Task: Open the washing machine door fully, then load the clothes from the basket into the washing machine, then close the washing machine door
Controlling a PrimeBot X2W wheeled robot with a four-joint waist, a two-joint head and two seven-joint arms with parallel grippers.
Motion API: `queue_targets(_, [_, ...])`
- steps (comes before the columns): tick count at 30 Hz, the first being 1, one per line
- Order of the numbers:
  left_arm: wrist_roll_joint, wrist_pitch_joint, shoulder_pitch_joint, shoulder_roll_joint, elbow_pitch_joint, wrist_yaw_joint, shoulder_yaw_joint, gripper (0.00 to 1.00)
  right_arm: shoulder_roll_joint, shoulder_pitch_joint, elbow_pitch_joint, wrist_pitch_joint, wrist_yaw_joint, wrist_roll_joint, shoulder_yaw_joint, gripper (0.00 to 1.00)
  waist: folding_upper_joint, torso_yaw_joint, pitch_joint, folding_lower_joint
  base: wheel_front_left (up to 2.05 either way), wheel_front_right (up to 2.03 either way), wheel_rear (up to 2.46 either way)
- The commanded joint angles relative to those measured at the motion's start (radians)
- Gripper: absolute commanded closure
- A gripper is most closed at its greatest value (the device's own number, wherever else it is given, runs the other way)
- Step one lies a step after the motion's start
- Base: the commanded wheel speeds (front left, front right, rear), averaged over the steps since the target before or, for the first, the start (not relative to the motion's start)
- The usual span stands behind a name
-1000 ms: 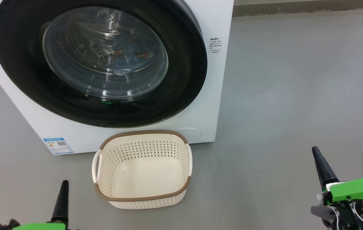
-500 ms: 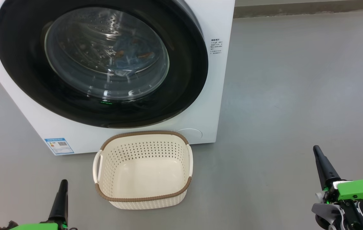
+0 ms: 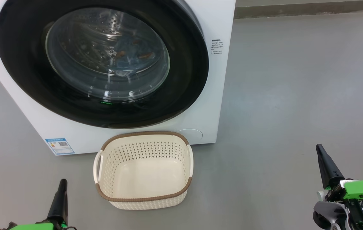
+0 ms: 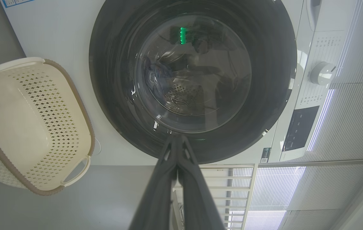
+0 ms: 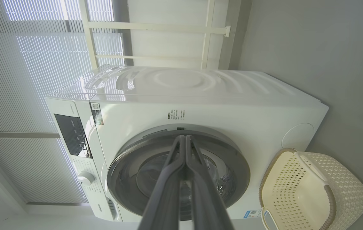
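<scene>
Basket (image 3: 143, 198) between left end effector (image 3: 62, 184) and right end effector (image 3: 320, 151); both closed.

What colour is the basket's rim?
Brown rim on the cream basket; head view shows it best.

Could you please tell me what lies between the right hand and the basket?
In the head view, the stretch between the right hand and the basket is bare grey floor.
</scene>
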Motion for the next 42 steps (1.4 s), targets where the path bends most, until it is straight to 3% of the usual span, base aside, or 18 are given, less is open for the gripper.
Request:
queue_targets(1, [-0.007,0.007,-0.049,0.008,-0.018,-0.007,0.034,1.00,-0.002,-0.003,-0.031,0.005,0.000,0.004,0.014,1.00,0.0000,0.000,0.000,0.0000,0.00,0.00,0.00])
queue_targets(42, [-0.007,0.007,-0.048,0.008,-0.019,-0.007,0.034,1.00,0.000,-0.003,-0.031,0.008,0.000,0.001,0.010,1.00,0.0000,0.000,0.000,0.0000,0.00,0.00,0.00])
